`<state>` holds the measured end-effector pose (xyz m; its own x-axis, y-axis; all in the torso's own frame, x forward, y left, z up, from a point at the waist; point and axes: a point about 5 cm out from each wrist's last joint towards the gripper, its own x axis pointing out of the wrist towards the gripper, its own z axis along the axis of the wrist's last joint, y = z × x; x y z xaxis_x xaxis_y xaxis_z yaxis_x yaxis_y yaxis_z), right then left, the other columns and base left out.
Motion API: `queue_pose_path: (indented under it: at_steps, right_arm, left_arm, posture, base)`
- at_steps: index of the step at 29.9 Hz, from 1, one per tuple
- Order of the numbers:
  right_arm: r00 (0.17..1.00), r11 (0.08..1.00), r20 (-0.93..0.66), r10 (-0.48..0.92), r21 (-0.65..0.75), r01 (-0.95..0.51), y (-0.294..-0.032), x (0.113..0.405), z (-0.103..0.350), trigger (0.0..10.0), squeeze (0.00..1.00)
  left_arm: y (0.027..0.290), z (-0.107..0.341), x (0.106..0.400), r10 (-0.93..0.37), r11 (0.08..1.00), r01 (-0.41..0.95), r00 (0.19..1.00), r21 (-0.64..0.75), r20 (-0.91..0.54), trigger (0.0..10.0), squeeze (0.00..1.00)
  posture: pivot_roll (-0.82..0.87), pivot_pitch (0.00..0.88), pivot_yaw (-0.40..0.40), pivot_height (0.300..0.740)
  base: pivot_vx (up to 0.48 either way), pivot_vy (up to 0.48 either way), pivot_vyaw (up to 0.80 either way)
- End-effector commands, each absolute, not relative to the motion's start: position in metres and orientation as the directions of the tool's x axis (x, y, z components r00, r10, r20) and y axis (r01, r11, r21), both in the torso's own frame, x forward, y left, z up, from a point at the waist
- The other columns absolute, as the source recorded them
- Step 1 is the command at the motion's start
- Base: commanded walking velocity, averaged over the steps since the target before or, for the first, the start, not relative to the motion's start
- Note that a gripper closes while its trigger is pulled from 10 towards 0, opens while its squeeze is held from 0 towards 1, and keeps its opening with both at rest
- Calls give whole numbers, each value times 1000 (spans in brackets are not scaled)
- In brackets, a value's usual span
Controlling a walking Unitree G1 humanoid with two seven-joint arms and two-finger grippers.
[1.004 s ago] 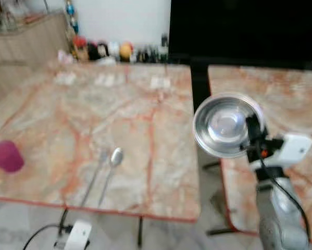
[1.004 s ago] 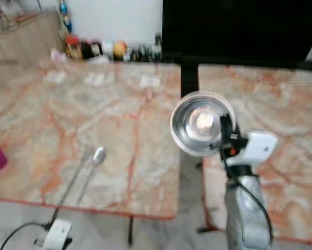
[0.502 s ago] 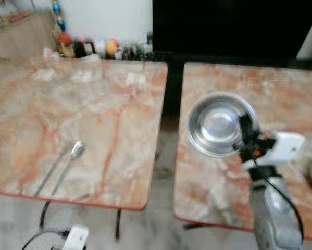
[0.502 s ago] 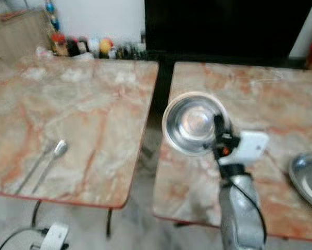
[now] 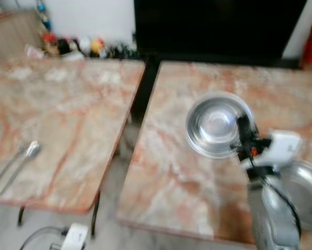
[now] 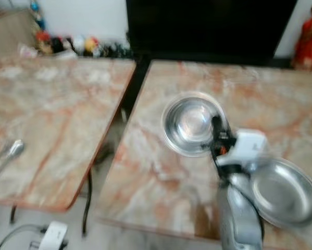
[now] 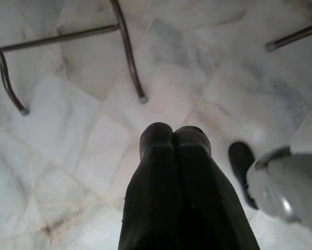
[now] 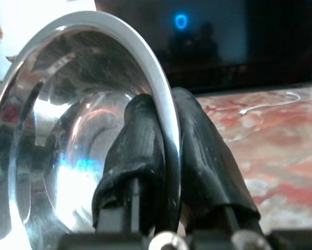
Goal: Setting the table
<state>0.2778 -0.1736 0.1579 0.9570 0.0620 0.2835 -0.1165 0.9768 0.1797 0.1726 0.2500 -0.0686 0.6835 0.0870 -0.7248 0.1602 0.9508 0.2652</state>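
up front, right end effector clamped on the rim of a steel bowl, one finger inside, one outside, bowl held tilted above the right marble tabletop. steel plate resting on that tabletop near the arm. spoon lying on the left tabletop. left end effector pressed together, hanging over the floor.

Both my eye views are smeared. The plate is partly hidden behind my right arm. The far-left clutter may be bottles; the spoon runs off the left edge.
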Motion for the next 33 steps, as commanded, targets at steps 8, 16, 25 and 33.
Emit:
queue_pose_path:
  at_steps: [8, 16, 25, 33]
  right_arm:
    - [957, 984, 285, -45, 178, -7, -193, 273, 160, 10000, 0]
    - [963, 980, 256, -85, 195, 35, -198, 273, 156, 10000, 0]
    - [959, 989, 276, -60, 144, 20, -207, 263, 172, 10000, 0]
    - [961, 979, 241, -134, 180, 91, -222, 253, 167, 10000, 0]
  left_arm:
    - [247, -70, 172, 84, 956, 150, 684, 253, -724, 10000, 0]
    - [247, -72, 169, 90, 959, 139, 673, 245, -734, 10000, 0]
    - [249, -74, 163, 101, 959, 136, 653, 247, -750, 10000, 0]
    - [246, -76, 164, 93, 961, 143, 642, 238, -761, 10000, 0]
  posture:
    - [16, 7, 31, 740]
    - [15, 9, 30, 740]
    - [7, 11, 30, 740]
    - [-22, 10, 29, 740]
  base:
    - [60, -90, 0]
    - [0, 0, 0]
    - [0, 0, -326]
    - [0, 0, 0]
